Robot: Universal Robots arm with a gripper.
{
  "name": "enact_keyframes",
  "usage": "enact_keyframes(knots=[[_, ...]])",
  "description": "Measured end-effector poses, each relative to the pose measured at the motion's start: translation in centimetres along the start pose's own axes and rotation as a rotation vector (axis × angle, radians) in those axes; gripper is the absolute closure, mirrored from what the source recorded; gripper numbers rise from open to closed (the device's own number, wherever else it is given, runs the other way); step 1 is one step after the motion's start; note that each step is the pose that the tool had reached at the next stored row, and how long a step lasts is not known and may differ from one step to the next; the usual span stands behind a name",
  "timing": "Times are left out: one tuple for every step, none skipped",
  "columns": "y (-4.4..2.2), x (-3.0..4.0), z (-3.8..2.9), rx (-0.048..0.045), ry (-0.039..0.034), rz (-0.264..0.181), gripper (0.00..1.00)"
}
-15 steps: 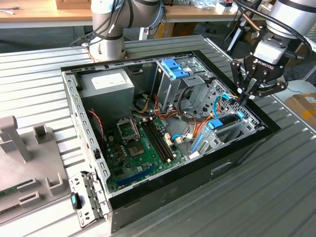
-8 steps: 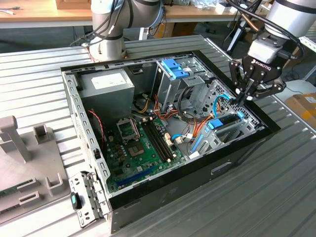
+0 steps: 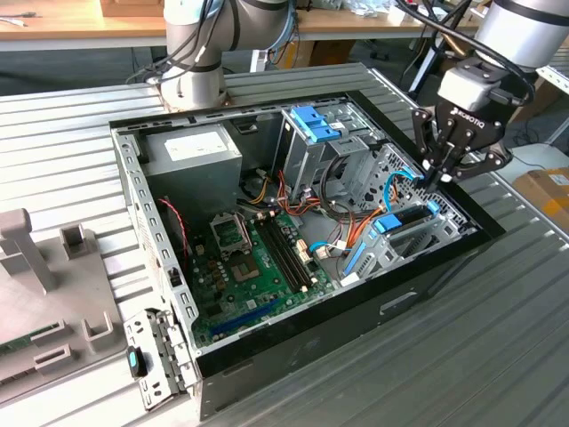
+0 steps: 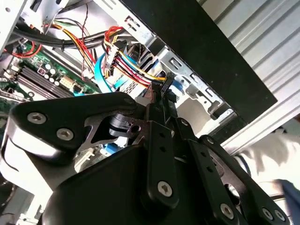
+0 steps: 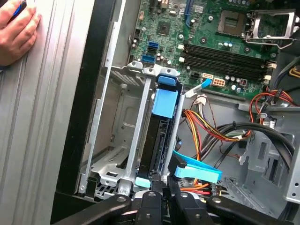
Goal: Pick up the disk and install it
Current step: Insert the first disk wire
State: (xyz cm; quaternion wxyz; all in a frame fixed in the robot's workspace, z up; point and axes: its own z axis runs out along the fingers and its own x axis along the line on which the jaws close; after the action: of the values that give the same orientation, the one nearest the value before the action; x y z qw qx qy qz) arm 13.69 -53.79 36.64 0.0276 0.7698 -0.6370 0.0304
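Observation:
The disk (image 3: 407, 220) sits on edge in the metal drive bay at the side of the open computer case (image 3: 444, 267) on the exterior view's right. In the first wrist view the disk (image 5: 151, 140) shows a dark casing with a blue tab on its upper edge, slotted between the bay's rails. My gripper (image 3: 433, 178) is at the disk's cable end with its fingers at a cable plug. In the second wrist view my gripper (image 4: 161, 91) has its tips right at a black plug with coloured wires (image 4: 136, 65). Whether the tips pinch that plug is unclear.
A light-blue flat cable (image 5: 199, 171) and a wire bundle lie beside the bay. The motherboard (image 3: 258, 258), a grey power-supply box (image 3: 191, 151) and a cage with a blue latch (image 3: 313, 123) fill the case. A person's hand (image 5: 16, 30) rests on the ribbed table.

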Motion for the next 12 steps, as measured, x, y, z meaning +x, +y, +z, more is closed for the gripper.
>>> enact_keyframes(knots=[[0.08,-0.02,0.03,-0.0010,-0.0004,0.012,0.83],[0.14,-0.03,0.02,-0.0024,-0.0003,0.028,0.83],[0.18,-0.04,0.02,-0.0045,-0.0004,0.054,0.83],[0.19,-0.04,0.02,-0.0058,-0.0004,0.070,0.83],[0.20,-0.04,0.02,-0.0068,-0.0004,0.082,0.83],[0.21,-0.04,0.02,-0.0082,-0.0004,0.098,0.83],[0.21,-0.04,0.02,-0.0090,-0.0004,0.109,0.83],[0.20,-0.05,0.03,-0.0110,-0.0006,0.133,0.83],[0.21,-0.04,0.04,-0.0124,-0.0007,0.150,0.83],[0.21,-0.04,0.04,-0.0129,-0.0007,0.158,0.83],[0.25,-0.06,0.05,-0.0130,-0.0010,0.158,0.83],[0.51,-0.08,0.05,-0.0129,-0.0016,0.158,0.83]])
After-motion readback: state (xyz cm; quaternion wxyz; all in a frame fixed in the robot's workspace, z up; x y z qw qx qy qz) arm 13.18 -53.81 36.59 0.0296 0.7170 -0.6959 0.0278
